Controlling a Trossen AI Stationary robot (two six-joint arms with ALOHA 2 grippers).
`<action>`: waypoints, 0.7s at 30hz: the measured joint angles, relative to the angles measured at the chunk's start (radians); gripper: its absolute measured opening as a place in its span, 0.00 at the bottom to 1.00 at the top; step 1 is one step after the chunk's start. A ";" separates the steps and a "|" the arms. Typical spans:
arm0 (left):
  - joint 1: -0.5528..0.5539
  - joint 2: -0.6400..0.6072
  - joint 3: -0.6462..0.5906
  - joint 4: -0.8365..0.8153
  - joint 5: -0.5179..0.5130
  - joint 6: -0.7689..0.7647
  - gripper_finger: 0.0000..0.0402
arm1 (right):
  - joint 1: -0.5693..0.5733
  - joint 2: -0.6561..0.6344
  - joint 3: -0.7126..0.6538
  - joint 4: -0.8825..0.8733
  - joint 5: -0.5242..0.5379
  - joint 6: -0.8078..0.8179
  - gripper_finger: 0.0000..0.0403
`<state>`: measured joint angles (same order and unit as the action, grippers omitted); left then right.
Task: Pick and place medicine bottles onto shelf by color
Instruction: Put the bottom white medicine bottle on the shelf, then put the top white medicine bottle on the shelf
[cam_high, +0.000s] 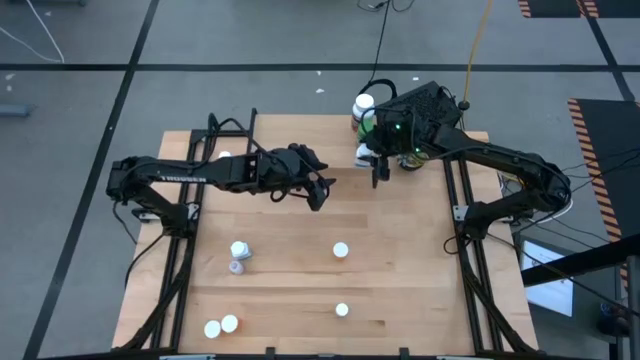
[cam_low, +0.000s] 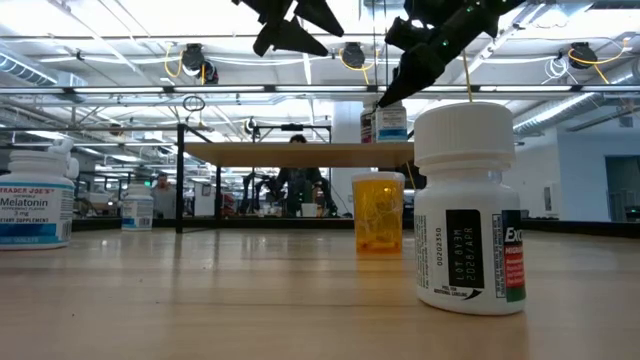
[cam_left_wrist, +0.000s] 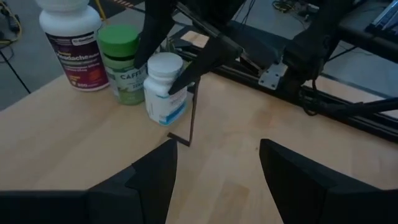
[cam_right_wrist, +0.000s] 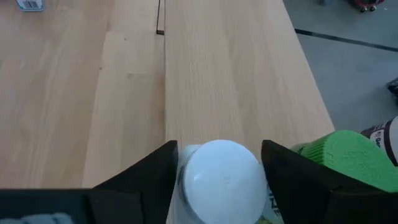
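Note:
A small white bottle with a white cap (cam_right_wrist: 221, 177) stands on the light-wood shelf (cam_right_wrist: 236, 81) at the table's far edge, next to a green-capped bottle (cam_left_wrist: 121, 62) and a large white-capped one (cam_left_wrist: 65, 40). My right gripper (cam_right_wrist: 219, 146) comes down over the small white bottle (cam_left_wrist: 165, 93), part open. My left gripper (cam_left_wrist: 217, 149) hangs open above the middle of the table (cam_high: 320, 195), touching nothing. More bottles stand on the table: an orange one (cam_low: 378, 212) and several white-capped ones (cam_high: 341, 250), (cam_high: 240, 250), (cam_high: 342, 310). My right gripper is part open around the small white bottle's cap (cam_right_wrist: 186, 180), one finger on each side, not closed on it. The fingers (cam_left_wrist: 199, 65) come from above, slanting down from the table's right. The bottle stands upright with its base (cam_left_wrist: 165, 119) on the shelf.
The shelf (cam_low: 290, 153) rests on thin black legs (cam_left_wrist: 191, 118), with the floor just beyond its far edge. A big white bottle (cam_low: 470, 210) stands at the table's near side, a Melatonin bottle (cam_low: 35, 200) to its left. Two bottles (cam_high: 221, 326) sit at the near left corner.

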<state>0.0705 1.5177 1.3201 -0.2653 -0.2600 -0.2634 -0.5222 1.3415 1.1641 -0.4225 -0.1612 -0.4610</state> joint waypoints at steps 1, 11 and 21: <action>0.000 0.000 0.000 0.000 0.000 0.000 0.58 | -0.003 0.000 0.000 0.000 0.001 0.000 0.57; 0.001 -0.005 0.000 -0.039 -0.001 0.050 0.58 | -0.021 -0.012 0.000 0.050 0.003 -0.021 0.57; 0.051 -0.097 -0.001 -0.205 -0.011 0.018 0.58 | 0.008 -0.079 -0.001 0.113 0.003 0.032 0.57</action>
<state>0.1214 1.4207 1.3190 -0.4703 -0.2714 -0.2454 -0.5142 1.2628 1.1633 -0.3095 -0.1578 -0.4287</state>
